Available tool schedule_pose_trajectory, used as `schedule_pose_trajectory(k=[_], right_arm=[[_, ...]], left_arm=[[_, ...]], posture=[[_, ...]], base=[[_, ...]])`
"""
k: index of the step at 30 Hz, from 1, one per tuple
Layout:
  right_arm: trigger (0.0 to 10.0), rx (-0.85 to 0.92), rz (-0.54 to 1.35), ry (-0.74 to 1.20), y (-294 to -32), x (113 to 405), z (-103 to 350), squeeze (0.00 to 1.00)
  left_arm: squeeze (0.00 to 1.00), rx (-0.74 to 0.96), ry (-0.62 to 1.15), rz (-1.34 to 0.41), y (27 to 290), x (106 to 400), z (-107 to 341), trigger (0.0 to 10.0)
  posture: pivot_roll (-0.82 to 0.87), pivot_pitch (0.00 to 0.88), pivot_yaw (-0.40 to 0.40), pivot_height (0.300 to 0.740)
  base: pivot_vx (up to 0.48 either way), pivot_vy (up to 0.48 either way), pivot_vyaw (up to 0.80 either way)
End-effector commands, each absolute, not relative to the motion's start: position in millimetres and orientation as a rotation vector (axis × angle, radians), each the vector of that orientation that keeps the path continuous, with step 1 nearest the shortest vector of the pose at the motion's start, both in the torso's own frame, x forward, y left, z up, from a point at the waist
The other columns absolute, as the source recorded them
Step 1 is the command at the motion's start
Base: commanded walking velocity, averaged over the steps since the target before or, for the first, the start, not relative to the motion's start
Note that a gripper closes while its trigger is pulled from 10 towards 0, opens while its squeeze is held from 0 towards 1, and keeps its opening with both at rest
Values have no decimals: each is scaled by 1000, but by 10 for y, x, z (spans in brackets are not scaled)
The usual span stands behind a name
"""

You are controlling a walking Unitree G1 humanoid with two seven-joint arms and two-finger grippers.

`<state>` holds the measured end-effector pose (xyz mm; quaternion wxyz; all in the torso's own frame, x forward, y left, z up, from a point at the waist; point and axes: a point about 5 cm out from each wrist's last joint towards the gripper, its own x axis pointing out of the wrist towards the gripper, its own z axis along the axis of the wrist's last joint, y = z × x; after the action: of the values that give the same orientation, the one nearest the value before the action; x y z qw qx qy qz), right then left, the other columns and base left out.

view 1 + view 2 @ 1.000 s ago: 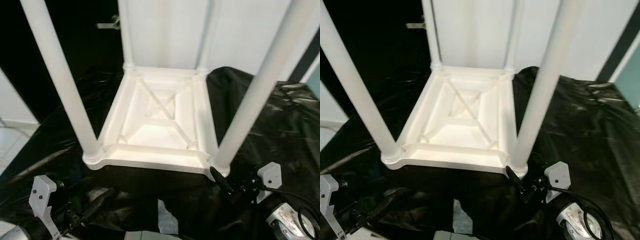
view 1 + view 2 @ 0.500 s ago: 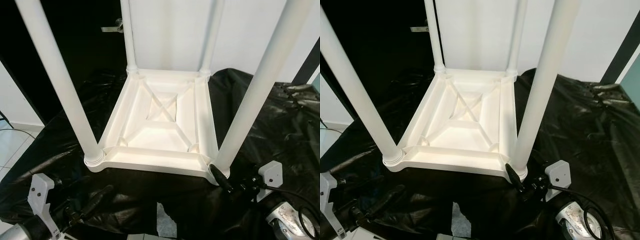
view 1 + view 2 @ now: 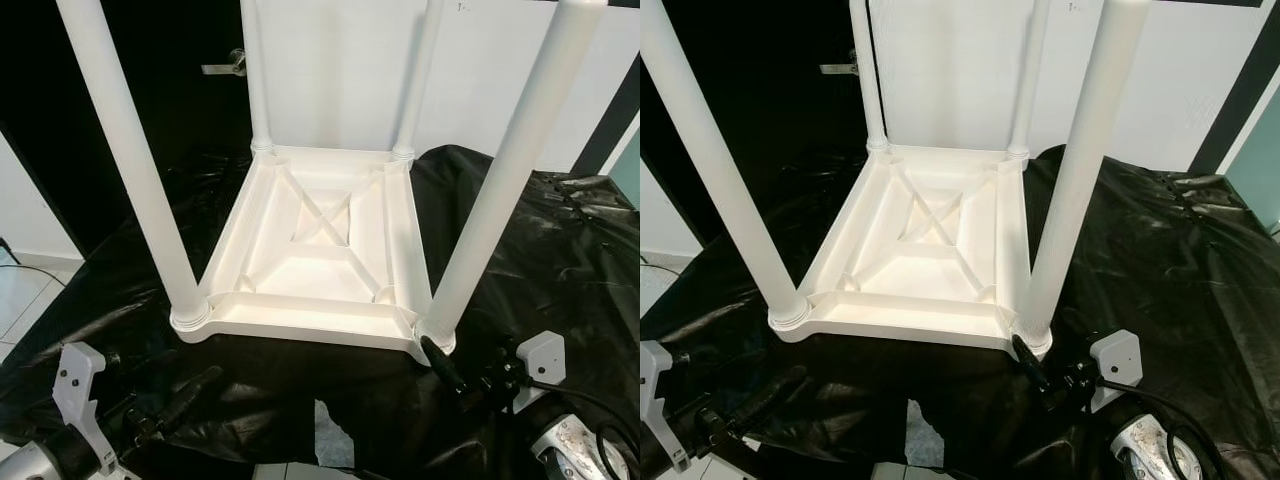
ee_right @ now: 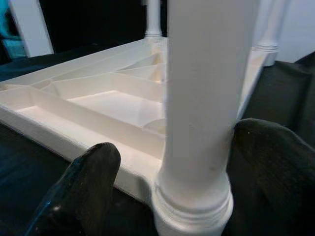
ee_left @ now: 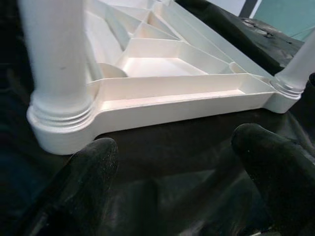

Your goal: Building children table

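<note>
Table (image 3: 320,260), white, upturned on black sheet (image 3: 560,260), four legs up; we held right gripper (image 4: 170,162) spread around near-right leg (image 4: 202,98), left gripper (image 5: 172,162) wide, near table's corner.

The upturned plastic children's table (image 3: 320,250) is plain white, ribs and legs alike. It rests on a glossy black plastic sheet (image 3: 560,260). Pale tiled floor (image 3: 25,290) shows nearby.
</note>
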<state>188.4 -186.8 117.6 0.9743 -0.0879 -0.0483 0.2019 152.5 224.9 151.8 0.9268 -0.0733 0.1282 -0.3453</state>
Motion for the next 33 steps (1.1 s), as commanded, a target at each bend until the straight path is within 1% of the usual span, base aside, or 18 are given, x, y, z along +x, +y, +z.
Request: schedule_pose_trajectory(k=[1, 11, 17, 21, 23, 26, 27, 33], right_arm=[[10000, -180, 410, -107, -1858, 1879, 1189, 0], [10000, -171, 398, -76, -1858, 1773, 1080, 0], [10000, -173, 363, -82, -1872, 1765, 1075, 0], [10000, -213, 299, -109, -1898, 1754, 1096, 0], [10000, -231, 297, -107, -1879, 1732, 1086, 0], [10000, -259, 336, -93, -1794, 1640, 1034, 0], [10000, -262, 394, -102, -1711, 1553, 1062, 0], [10000, -225, 503, -105, -1635, 1440, 1206, 0]], left_arm=[[0, -184, 246, -956, 2185, 1445, 1557, 10000], [0, -179, 230, -962, 2178, 1436, 1556, 10000], [0, -177, 228, -969, 2171, 1439, 1559, 10000], [0, -164, 212, -960, 2173, 1479, 1580, 10000], [0, -146, 204, -950, 2176, 1500, 1580, 10000], [0, -142, 200, -940, 2177, 1524, 1568, 10000], [0, -147, 204, -954, 2175, 1530, 1562, 10000], [0, -141, 209, -996, 2188, 1572, 1590, 10000]], posture=[[27, 0, -21, 740], [23, 0, -17, 740], [20, 0, -12, 740], [17, 0, -5, 740], [14, 0, -2, 740], [8, 0, 5, 740], [-6, 0, 19, 740], [-27, 0, 39, 740]], base=[[0, 277, 0], [0, 0, 0], [0, 0, 0], [0, 0, 0], [0, 0, 0], [0, 0, 0], [0, 0, 0], [0, 0, 0]])
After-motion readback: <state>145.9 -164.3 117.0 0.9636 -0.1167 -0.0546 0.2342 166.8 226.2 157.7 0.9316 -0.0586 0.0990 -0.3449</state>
